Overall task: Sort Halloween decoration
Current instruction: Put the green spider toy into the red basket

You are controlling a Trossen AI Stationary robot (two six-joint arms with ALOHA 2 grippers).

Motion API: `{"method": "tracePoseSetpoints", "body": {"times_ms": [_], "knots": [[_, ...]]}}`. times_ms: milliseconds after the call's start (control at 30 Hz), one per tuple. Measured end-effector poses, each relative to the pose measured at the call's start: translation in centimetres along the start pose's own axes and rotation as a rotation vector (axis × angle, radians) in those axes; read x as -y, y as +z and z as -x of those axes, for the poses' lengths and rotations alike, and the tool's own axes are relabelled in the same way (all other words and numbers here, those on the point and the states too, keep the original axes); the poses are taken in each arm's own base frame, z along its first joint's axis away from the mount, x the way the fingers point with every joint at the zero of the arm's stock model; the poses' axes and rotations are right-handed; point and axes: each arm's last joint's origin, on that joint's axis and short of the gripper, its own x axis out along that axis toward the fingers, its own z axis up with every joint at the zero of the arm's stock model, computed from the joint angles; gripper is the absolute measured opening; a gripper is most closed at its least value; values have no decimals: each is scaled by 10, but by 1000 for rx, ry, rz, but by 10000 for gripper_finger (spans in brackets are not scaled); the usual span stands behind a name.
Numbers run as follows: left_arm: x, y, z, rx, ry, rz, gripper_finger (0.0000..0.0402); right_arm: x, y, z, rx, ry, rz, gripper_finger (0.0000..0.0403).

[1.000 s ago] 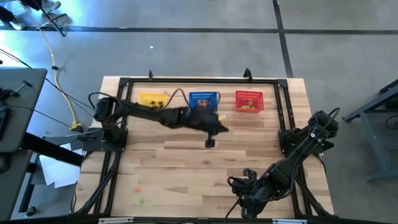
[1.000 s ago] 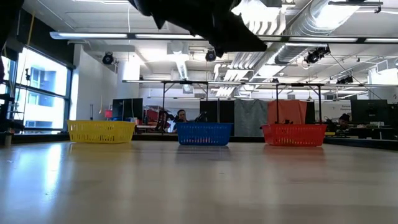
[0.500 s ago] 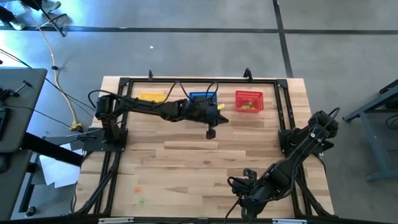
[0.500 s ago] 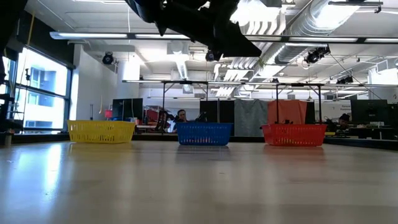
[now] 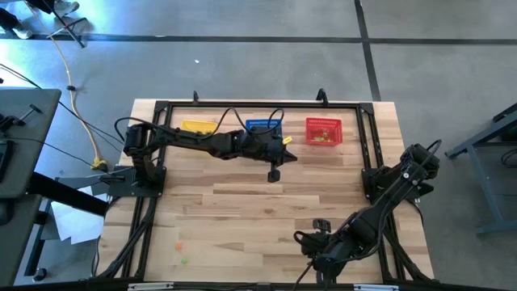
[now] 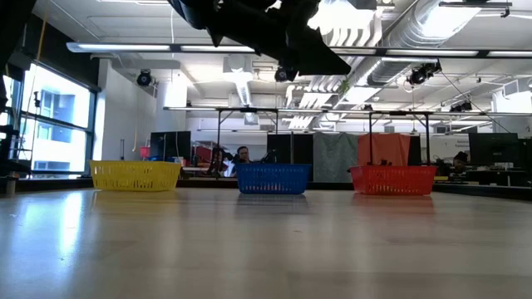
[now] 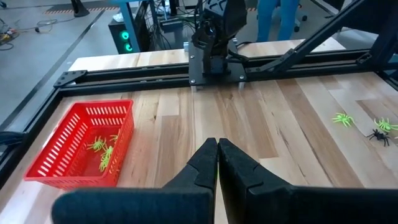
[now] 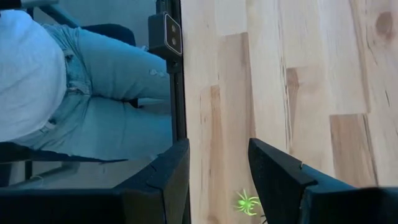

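Note:
My left gripper (image 5: 275, 174) is shut with nothing in it. It hangs above the bare wood a little on the near side of the blue basket (image 5: 262, 125) and aims toward the red basket (image 7: 81, 146), which holds light green trinkets (image 7: 102, 152). My right gripper (image 8: 219, 146) stands open above the table's near right part, close to the near edge. A green spider trinket (image 8: 247, 202) lies on the wood below the gap between its fingers, untouched. One more green trinket (image 7: 341, 118) and a black one (image 7: 376, 134) lie loose near it.
The yellow basket (image 6: 135, 175), the blue one (image 6: 272, 178) and the red one (image 6: 392, 179) stand in a row along the far edge. An orange trinket (image 5: 179, 245) and a green one (image 5: 184, 260) lie at the near left. A person in jeans (image 8: 93, 118) sits beyond the near edge.
My left gripper, still shut, has swung a little toward the far edge and the baskets, staying at the same height. My right gripper has stayed in place, open, and has rolled slightly about its own pointing line.

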Motion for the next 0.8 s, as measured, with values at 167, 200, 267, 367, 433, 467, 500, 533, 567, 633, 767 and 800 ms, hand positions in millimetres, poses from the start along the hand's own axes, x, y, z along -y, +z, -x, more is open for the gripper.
{"method": "tracePoseSetpoints", "body": {"times_ms": [167,200,267,367,433,467,500,533,567,633,767,800], "knots": [[6,1,-1,1,-13,-5,0,0,0,0,-1,1,-21,160],[7,1,-1,1,-16,-6,0,0,0,0,0,0,-24,160],[10,1,-1,1,-21,-8,0,1,1,0,11,-10,7,160],[14,1,-1,2,-30,-11,0,2,5,0,103,-72,66,160],[15,2,-1,2,-34,-13,0,3,10,0,179,-117,70,160],[17,2,-1,3,-37,-13,0,3,13,1,224,-134,69,160],[18,2,-1,2,-39,-14,0,3,16,1,275,-152,72,160],[19,2,-1,3,-42,-15,0,3,20,2,329,-172,65,160],[20,2,-1,3,-45,-16,0,3,24,2,373,-173,44,160],[23,2,-1,3,-49,-18,0,2,32,3,432,-134,-28,160],[25,3,-2,4,-55,-20,0,4,41,3,466,-92,-91,160],[25,3,-2,4,-54,-20,0,4,43,3,466,-77,-97,160]]}}
